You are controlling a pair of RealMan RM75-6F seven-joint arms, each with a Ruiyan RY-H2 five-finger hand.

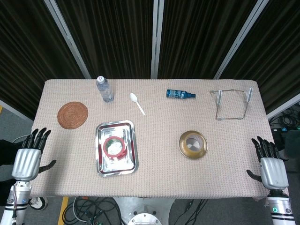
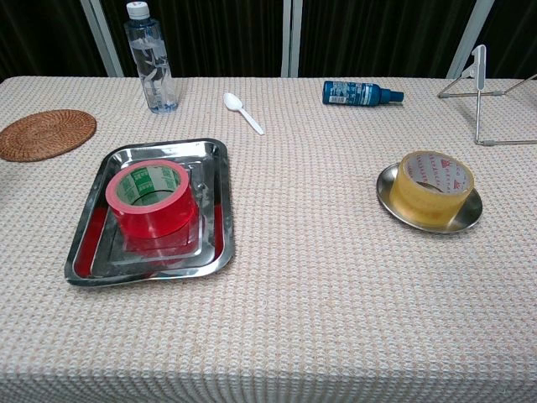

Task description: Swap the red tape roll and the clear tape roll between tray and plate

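Nearest, the steel tray (image 2: 220, 210) holds the red tape roll (image 2: 151, 201) lying flat, hole up; well apart to its right the plate (image 2: 394, 210) carries the clear tape roll (image 2: 434, 186). Both tapes sit untouched. Left hand (image 1: 29, 157) and right hand (image 1: 270, 164) hover off the table's (image 1: 154, 176) ends, fingers spread, holding nothing.

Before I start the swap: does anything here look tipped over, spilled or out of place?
Nothing is spilled or damaged. The only thing off its base is the blue spray bottle, lying on its side near the far edge. The red tape roll sits flat in the tray, the clear tape roll flat on the plate.
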